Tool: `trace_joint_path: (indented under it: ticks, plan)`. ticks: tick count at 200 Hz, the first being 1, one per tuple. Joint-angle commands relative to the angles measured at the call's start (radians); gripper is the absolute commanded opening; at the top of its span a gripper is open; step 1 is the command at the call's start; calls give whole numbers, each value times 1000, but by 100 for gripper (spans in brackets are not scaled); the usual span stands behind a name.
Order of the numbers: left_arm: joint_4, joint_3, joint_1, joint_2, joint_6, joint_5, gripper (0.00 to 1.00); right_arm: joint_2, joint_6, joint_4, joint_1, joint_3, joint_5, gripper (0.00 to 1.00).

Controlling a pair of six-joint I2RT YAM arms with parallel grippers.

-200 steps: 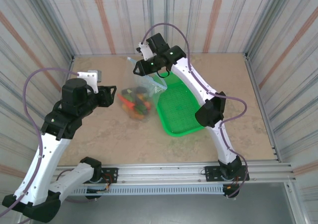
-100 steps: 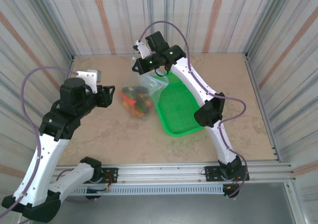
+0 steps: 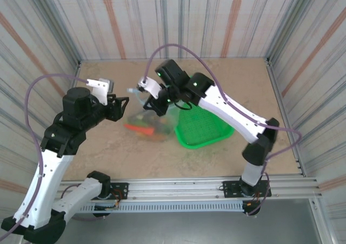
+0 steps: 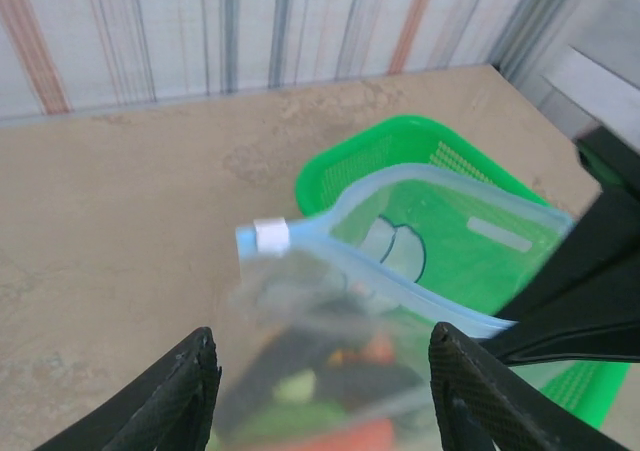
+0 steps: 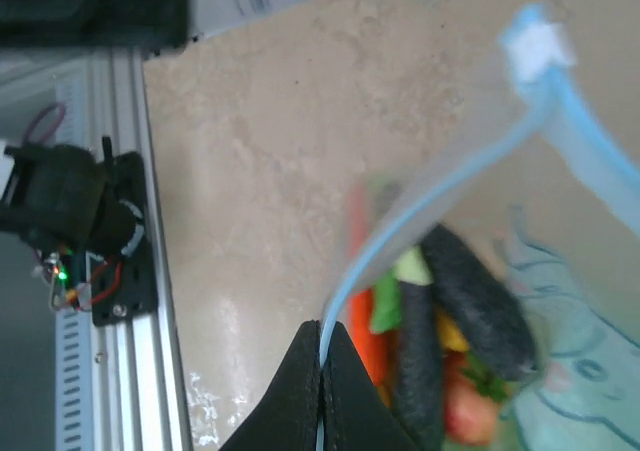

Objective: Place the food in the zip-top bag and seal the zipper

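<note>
Fingers [image 4: 180,396] of the left hand [image 4: 322,336] stand apart at the bottom of its wrist view, gripping nothing, and the zip-top bag [image 4: 300,301] hangs just ahead of the gap between them. Through the clear plastic the food [image 4: 375,349] shows as a blurred heap of orange, green and dark pieces low in the bag. Seen from above, the bag hangs from the right hand between the two arms. A little farther on runs the zipper [image 4: 400,286]. Its long axis goes from the white slider [image 4: 270,235], at the end nearer the left hand, away and rightward to the right hand [image 5: 322,336], whose fingers are pressed flat together on the blue strip, pinching it. Past the slider the two lips of the strip bow apart, so the mouth looks unsealed. Just behind the bag lies the green basket [image 4: 420,146]. The slider sits above the left hand's gap and slightly left of it, and that hand is the nearer one to it. The coming move probably calls for it to close on that end while the right hand holds the strip taut along its length.
</note>
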Motion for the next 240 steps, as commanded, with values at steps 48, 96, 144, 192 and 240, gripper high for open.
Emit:
trace_joint_path:
  ticks: [48,96,144,192,240]
  plan:
    - [134,-193,17,-56,32,346,58,-308,-32,326,-36,-479,92,0]
    - [262,-258,17,-69,-51,468,55,-332,77,390,-67,-523,137,0]
    - [322,-338,15,-88,14,276,56,-376,80,455,-75,-584,57,0]
    - [648,-515,17,-81,12,249,60,-436,60,477,-77,-666,-10,0]
    - [1032,-637,58,13,1,416,59,-465,61,502,-77,-731,-46,0]
